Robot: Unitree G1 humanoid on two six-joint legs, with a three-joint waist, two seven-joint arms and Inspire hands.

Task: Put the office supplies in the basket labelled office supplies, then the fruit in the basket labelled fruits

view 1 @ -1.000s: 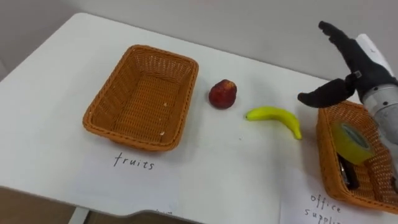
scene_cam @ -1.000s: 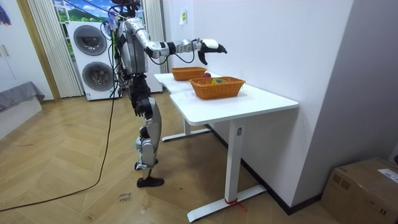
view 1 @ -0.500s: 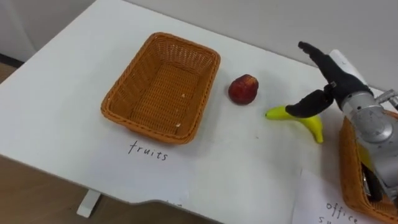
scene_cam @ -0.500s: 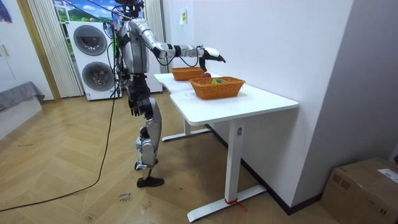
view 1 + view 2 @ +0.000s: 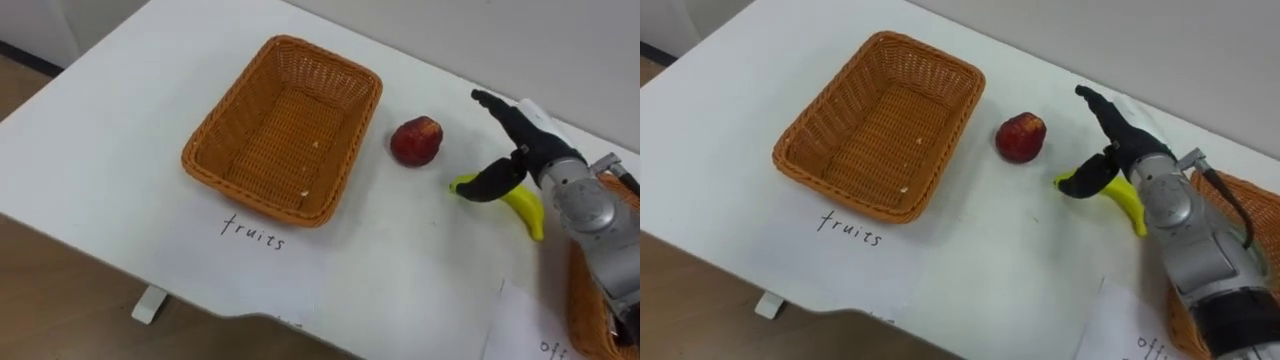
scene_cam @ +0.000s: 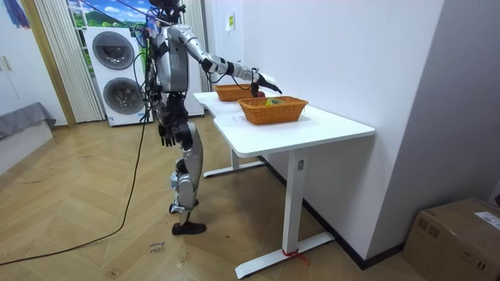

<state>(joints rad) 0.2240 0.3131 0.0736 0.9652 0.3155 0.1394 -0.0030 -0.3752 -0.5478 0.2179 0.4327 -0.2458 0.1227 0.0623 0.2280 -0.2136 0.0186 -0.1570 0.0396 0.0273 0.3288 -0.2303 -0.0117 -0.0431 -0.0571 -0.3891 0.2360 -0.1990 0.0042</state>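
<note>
Yellow banana (image 5: 527, 207) toward the desk's (image 5: 120, 120) right edge, right hand (image 5: 528, 136) released above it, thumb over its left tip, we note the apple (image 5: 416, 141) near, wicker basket (image 5: 226, 101) mid-desk, left hand (image 6: 166, 134) at the hip, open.

The two eye views sit on the robot's head and look steeply down, at close range, onto the white table (image 5: 100, 130), facing its far edge. Both cover the same area: the left basket (image 5: 285, 130), the apple (image 5: 416, 141), the banana (image 5: 525, 205) and the right hand (image 5: 533, 152). The right eye view sits slightly to the right, so everything falls further left in it. The room view stands well off on the floor, beyond the table's right end, and shares the table, the left basket and the right basket (image 6: 273, 114).
</note>
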